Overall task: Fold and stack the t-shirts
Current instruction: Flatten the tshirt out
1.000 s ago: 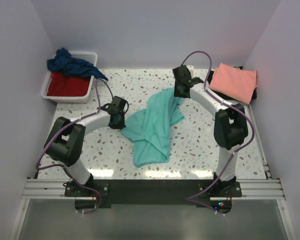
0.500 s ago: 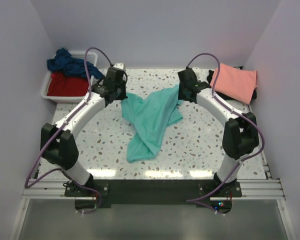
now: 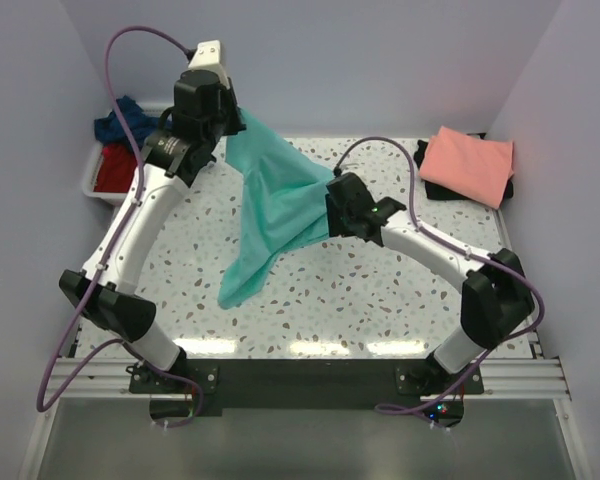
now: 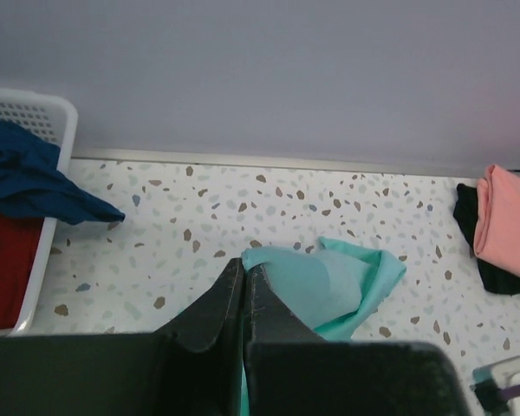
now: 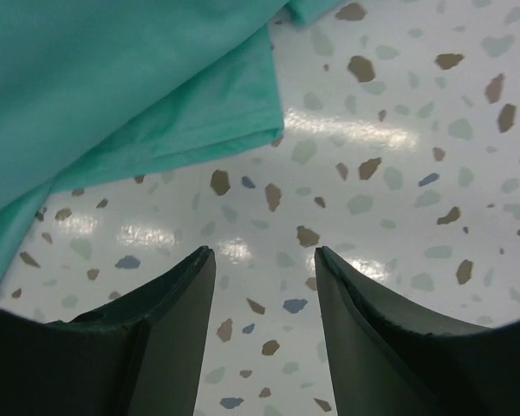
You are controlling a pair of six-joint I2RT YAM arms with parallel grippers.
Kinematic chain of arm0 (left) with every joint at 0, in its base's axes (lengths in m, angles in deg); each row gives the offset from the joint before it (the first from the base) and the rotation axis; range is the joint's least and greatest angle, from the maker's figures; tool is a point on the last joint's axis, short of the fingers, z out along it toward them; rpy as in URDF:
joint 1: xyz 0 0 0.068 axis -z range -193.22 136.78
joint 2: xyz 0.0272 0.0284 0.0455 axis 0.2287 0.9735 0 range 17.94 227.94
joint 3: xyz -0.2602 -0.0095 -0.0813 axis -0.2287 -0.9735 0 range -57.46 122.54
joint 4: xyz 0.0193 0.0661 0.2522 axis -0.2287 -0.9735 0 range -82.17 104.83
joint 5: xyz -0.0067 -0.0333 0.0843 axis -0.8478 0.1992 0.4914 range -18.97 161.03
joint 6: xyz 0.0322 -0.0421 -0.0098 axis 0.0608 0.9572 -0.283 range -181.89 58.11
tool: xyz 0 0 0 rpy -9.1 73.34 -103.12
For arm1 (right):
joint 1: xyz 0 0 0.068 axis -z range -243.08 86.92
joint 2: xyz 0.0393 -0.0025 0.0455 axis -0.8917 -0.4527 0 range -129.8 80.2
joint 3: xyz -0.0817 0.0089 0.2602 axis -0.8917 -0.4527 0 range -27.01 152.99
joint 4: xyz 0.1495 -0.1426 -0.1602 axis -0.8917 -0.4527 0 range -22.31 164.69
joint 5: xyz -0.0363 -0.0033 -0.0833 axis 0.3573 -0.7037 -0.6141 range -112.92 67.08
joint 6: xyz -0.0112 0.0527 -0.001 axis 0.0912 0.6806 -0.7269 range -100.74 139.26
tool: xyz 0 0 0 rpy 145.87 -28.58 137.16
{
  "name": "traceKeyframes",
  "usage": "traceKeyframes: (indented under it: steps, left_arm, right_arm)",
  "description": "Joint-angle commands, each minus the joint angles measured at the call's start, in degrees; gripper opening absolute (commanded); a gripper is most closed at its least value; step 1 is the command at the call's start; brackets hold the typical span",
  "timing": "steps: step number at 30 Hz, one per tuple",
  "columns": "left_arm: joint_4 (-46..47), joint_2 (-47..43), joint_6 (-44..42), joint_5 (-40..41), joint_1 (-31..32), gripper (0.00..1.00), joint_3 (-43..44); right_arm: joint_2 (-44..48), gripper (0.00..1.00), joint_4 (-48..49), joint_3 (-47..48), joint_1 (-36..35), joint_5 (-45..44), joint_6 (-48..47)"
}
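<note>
I am logging the left end effector (image 4: 244, 276) with its fingers pressed together, pinching an edge of the turquoise-teal t-shirt (image 3: 275, 200). In its wrist view a sliver of teal is showing between the closed tips. The left arm is reaching high over the far left of the table (image 3: 380, 290). The shirt is hanging from it in a long slanted drape, with its lower end trailing down towards the near left of the table. A second ago this shirt was lying crumpled flat at the table's centre and the left end effector was low beside its left edge, so the arm has swung up and back, taking the cloth with it. The right end effector (image 5: 263, 253) is standing spread with nothing between its fingers, over bare speckled table, with a teal hem just beyond its tips. It has come away from the far edge near the salmon-pink t-shirt (image 3: 467, 163) and is now sitting mid-table, just beside the right edge of the hanging cloth. The salmon-pink shirt is lying folded on the black t-shirt (image 4: 471, 227) at the far right corner, where both were a second ago. The navy blue t-shirt (image 4: 26, 178) is spilling over the rim of the white tub (image 4: 36, 106), on top of the red t-shirt (image 4: 4, 260).
</note>
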Motion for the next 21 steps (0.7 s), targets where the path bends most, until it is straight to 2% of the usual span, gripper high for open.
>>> traceKeyframes:
  steps: [1, 8, 12, 21]
  left_arm:
    - [1.6, -0.5, -1.8, 6.2, -0.5, 0.0, 4.9]
    - [5.1, -1.4, -4.7, 14.9, -0.5, 0.0, 4.7]
    - [5.9, 0.1, -6.3, 19.0, -0.6, 0.0, 4.9]
    - [5.4, 4.0, -8.1, 19.3, -3.0, 0.0, 3.2]
  right_arm:
    - [-1.4, 0.54, 3.8, -1.2, -3.0, 6.4, -0.4]
    - [-6.9, 0.54, 5.4, 2.7, -8.6, 14.9, -4.7]
    - [-12.7, 0.54, 1.3, 9.5, -15.8, 14.6, -8.4]
    - [-18.5, 0.54, 1.0, 17.6, -25.3, 15.6, -9.7]
